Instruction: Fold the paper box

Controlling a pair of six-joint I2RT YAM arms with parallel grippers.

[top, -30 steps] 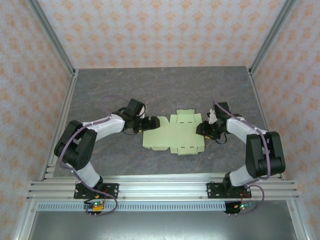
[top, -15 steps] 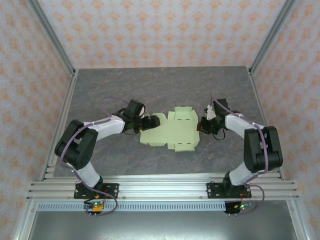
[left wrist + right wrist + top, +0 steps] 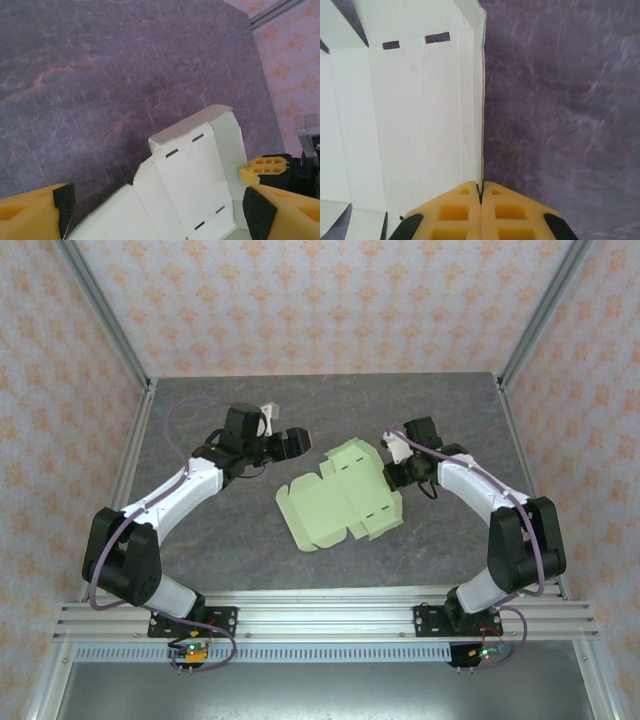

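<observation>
Pulling back from the box (image 3: 340, 502), the left gripper (image 3: 288, 442) now hangs over the counter (image 3: 250, 550), jaws wide apart and empty. The right gripper (image 3: 392, 476) has clamped onto the box's right edge and swung the flat card askew mid-counter. Folding looks barely begun.

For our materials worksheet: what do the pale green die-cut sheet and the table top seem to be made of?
Paper box: probably thin card, matt pale green; it shows crisp creases, cut slots and lifted flaps. Table top: grey-purple with marble-like veins and a low sheen; stone or printed laminate, cannot tell which.
</observation>
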